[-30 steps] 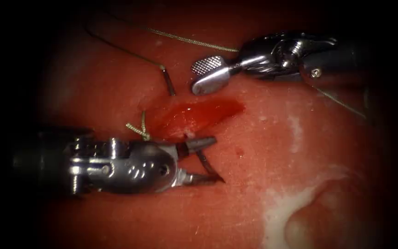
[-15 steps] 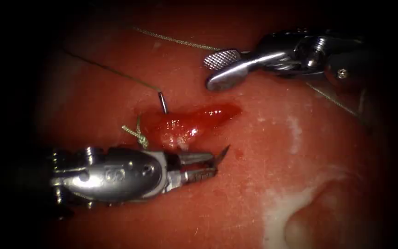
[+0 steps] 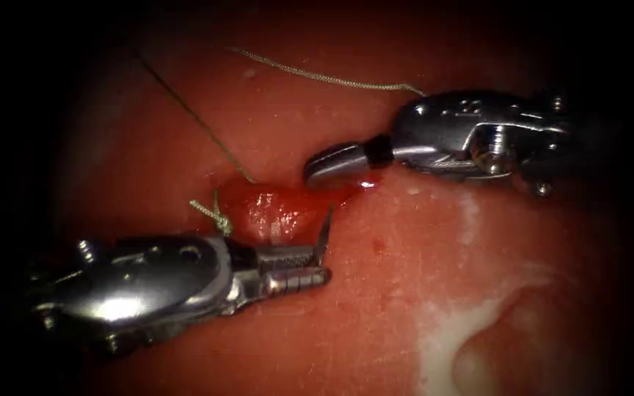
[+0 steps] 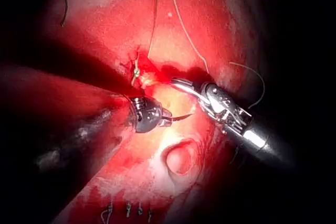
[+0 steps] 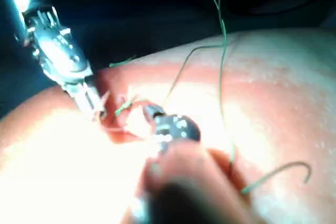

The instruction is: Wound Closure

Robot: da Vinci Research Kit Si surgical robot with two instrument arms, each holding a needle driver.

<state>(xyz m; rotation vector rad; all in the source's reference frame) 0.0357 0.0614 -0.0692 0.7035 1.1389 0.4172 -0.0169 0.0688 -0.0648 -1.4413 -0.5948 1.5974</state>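
Left gripper (image 3: 315, 265): jaws closed on the needle (image 3: 325, 227) just behind its point, below the cut (image 3: 288, 205); the tip stands up beside the cut's lower lip.
Right gripper (image 3: 335, 163): jaws together and holding nothing, tip just over the right end of the cut; a second ago it stood open and farther up.
Needle: a second ago its tail showed above the cut; now the tail is gone into the tissue (image 3: 405, 279) and more of the point is out below, so the needle has been drawn across.
Thread (image 3: 192, 114): runs from upper left down into the upper lip.
Knot (image 3: 218, 216): tied at the cut's left end.
Meaning: this bite looks nearly through.
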